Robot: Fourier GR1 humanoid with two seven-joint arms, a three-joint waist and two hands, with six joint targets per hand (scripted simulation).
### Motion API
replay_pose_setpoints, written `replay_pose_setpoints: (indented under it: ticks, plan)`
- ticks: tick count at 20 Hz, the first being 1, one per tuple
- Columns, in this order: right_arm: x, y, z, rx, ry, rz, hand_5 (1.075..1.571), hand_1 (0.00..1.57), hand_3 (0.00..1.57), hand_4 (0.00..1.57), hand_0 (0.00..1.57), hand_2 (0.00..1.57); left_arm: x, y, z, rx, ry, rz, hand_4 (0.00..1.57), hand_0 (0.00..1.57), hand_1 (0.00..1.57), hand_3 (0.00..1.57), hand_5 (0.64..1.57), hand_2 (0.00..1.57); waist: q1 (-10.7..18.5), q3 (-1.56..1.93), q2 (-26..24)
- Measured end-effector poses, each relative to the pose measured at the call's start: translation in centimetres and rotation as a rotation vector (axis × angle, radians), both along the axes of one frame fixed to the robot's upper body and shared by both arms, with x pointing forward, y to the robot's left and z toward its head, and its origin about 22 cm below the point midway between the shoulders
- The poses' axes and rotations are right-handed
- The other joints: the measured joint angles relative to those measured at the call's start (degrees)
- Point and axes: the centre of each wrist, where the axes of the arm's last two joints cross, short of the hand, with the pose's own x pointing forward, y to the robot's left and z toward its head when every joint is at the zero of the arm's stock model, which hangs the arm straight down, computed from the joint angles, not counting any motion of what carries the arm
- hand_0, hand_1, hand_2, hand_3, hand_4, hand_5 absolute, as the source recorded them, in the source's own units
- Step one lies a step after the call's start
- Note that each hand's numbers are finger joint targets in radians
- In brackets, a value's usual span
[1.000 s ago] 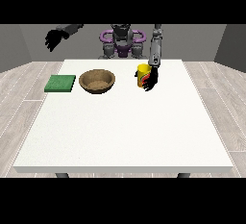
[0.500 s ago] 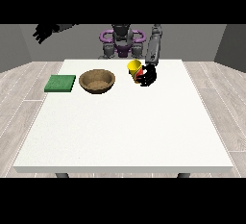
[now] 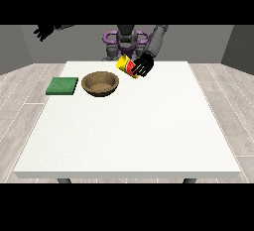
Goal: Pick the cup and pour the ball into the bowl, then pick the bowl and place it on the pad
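Hand at the view's right (image 3: pixel 143 67): raised above the desk's far part, fingers curled round the cup.
Cup (image 3: pixel 126 65): yellow with some red, held clear of the desk, tipped with its mouth toward the view's left, up and to the right of the bowl.
Ball: cannot tell, not made out.
Bowl (image 3: pixel 100 83): brown, upright on the desk, close to the cup.
Pad (image 3: pixel 62 86): green, flat on the desk, just left of the bowl, not touching.
Hand at the view's left (image 3: pixel 43 31): lifted high, off past the desk's far left corner, fingers spread, holding nothing.
Desk (image 3: pixel 134 131): white, large.
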Motion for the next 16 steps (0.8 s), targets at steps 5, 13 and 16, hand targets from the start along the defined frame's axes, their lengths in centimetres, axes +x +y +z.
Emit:
replay_pose_setpoints:
  ticks: [5, 13, 16]
  plan:
    - [-0.4, -2.0, -1.7, 0.014, 0.041, -0.038, 1.560, 0.00, 0.00, 0.69, 0.00, 0.00, 0.9, -4.2, 1.1, 0.207, 0.038, -0.021, 1.46, 1.36, 1.36, 1.57, 1.535, 1.57, 2.4, -0.11, -2.0]
    - [-0.3, -3.2, -3.3, 0.035, 0.094, -0.038, 1.554, 0.00, 0.13, 0.69, 0.00, 0.00, 2.1, -9.1, 3.8, 0.531, 0.061, -0.029, 1.36, 1.35, 1.35, 1.57, 1.563, 1.57, 2.5, -0.20, -4.5]
    - [0.0, -2.8, -3.8, 0.031, 0.107, -0.031, 1.555, 0.00, 0.25, 0.70, 0.00, 0.00, 2.6, -10.6, 5.3, 0.672, 0.038, -0.008, 1.19, 1.49, 1.49, 1.57, 1.561, 1.57, 2.3, -0.20, -4.9]
